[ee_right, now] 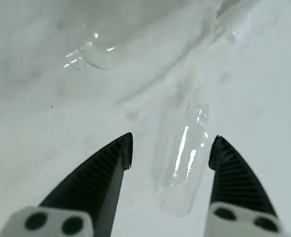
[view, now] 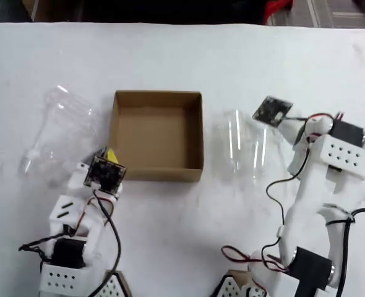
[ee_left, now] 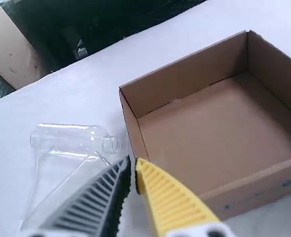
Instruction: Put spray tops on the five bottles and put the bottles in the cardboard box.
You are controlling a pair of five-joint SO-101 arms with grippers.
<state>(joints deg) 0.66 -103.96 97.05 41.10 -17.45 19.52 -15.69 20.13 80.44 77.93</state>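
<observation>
High view: the cardboard box point(view: 156, 137) stands open-topped with no bottle in it yet. One cluster of clear bottles point(view: 59, 127) lies to the left of the box and a second cluster point(view: 244, 145) to its right, both apart from its walls. The bottles overlap and are transparent, so a count of five cannot be confirmed. The left gripper point(view: 107, 153) sits just off the box's near left corner. Left wrist view: the left gripper point(ee_left: 133, 170) has its grey and yellow fingers pressed together on nothing, close to the box's left wall point(ee_left: 130, 123). A bottle point(ee_left: 71, 140) lies on its side just beyond that wall, its neck bare and pointing toward the box. Judged risk: an advance with the fingers together would shove this bottle into a roll or knock the box out of place. Right wrist view: on the box's right side, the right gripper point(ee_right: 172, 140) is spread wide, with a lying bottle point(ee_right: 182, 163) between its fingers and touching neither. Another bottle point(ee_right: 86, 54) lies farther off. Judged risks: the smooth round body may squirt out or roll as the fingers close. A bottle gripped lying down is badly placed to take a spray top. Boxing it uncapped would skip a required step.
</observation>
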